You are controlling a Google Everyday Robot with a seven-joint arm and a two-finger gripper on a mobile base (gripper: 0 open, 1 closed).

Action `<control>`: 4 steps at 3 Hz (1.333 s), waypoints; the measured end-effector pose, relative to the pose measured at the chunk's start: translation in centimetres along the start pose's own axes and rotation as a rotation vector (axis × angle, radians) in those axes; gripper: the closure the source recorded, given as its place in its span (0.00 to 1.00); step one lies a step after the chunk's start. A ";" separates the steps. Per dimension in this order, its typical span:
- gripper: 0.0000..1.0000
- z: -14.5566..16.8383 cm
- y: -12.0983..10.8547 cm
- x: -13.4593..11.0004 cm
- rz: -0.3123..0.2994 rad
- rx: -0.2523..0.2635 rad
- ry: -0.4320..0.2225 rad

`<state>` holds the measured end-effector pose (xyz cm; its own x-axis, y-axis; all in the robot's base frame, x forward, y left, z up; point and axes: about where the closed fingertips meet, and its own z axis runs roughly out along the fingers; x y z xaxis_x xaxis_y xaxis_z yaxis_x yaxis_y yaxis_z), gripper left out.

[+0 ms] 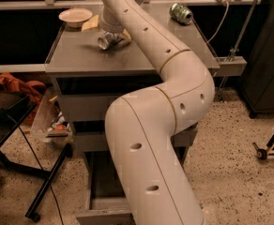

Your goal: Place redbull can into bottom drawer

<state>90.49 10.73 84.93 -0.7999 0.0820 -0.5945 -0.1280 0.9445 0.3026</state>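
Note:
The redbull can point(105, 40), slim and silver, is tilted on its side over the grey cabinet top point(80, 55), its end facing me. My gripper point(112, 35) is at the far end of the long white arm, right over the can and wide open, with the wrist hiding most of it. The bottom drawer point(97, 205) is pulled out at the foot of the cabinet, and the arm's lower link covers much of it.
A stubby green can point(181, 13) lies at the back right of the cabinet top. A pale bowl point(75, 16) and a yellow item point(93, 23) are at the back left. A black stand point(15, 125) and orange cloth point(19, 86) are left of the cabinet.

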 end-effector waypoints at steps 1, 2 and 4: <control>0.00 -0.5 0.1 -0.8 0.002 -0.005 -0.030; 0.00 -0.2 0.1 -0.4 0.004 -0.013 -0.019; 0.35 0.6 -0.4 -0.1 -0.010 0.045 -0.009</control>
<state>91.01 10.49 84.44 -0.7931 0.0749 -0.6044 -0.1096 0.9587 0.2625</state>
